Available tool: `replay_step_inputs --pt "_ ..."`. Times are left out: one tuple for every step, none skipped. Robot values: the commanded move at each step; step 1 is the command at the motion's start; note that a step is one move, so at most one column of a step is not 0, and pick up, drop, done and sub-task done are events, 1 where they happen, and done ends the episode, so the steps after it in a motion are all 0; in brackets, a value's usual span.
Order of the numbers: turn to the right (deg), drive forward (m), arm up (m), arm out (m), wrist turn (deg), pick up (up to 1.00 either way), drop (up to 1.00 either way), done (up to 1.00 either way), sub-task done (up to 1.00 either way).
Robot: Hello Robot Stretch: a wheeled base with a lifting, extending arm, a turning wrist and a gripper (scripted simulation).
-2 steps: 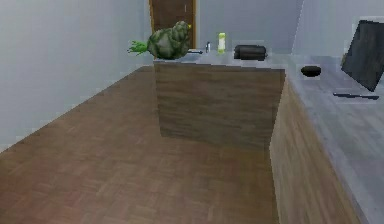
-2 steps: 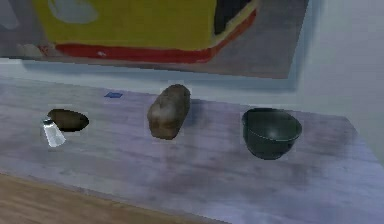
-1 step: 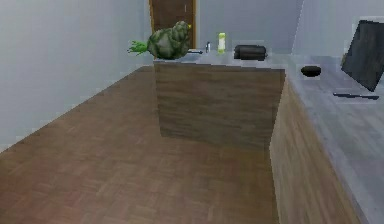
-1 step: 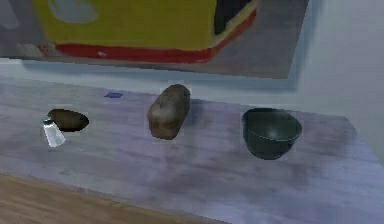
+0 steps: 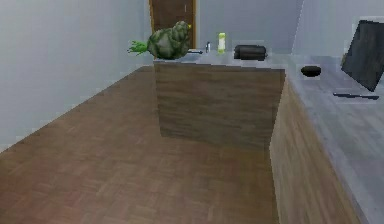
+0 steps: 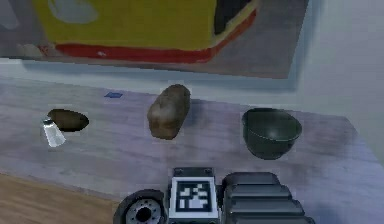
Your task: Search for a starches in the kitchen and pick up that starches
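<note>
Grey surface (image 6: 110, 155): dark green bowl (image 6: 272, 132) at 3 o'clock of the brown loaf-shaped lump (image 6: 168, 110), white shaker (image 6: 52, 132) and flat brown oval (image 6: 70, 120) at 8 o'clock, yellow-and-red picture (image 6: 130, 30) on the wall (image 6: 345, 40) at 12. Lump lies mid-surface, at 11 o'clock from the arm's white marker (image 6: 195, 196), bare surface between; oblong, mottled brown, rough-skinned. Far end of the jaws not made out: cannot tell how they stand or whether they hold anything.

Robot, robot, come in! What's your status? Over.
Gripper at near edge of counter, load unknown. Brown loaf lying mid-counter beyond it. Dark bowl and white shaker off to either side, not blocking.
</note>
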Motion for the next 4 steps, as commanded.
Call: replay_step_inputs --pt "0.0 0.0 0.0 0.3 0.0 0.0 0.0 0.0 0.0" --pt "0.0 0.0 0.0 0.0 45.0 0.0 0.0 0.0 0.0" --pt "0.0 0.0 0.0 0.0 45.0 0.0 0.0 0.0 0.0" --pt "0.0 0.0 0.0 0.0 45.0 0.0 0.0 0.0 0.0"
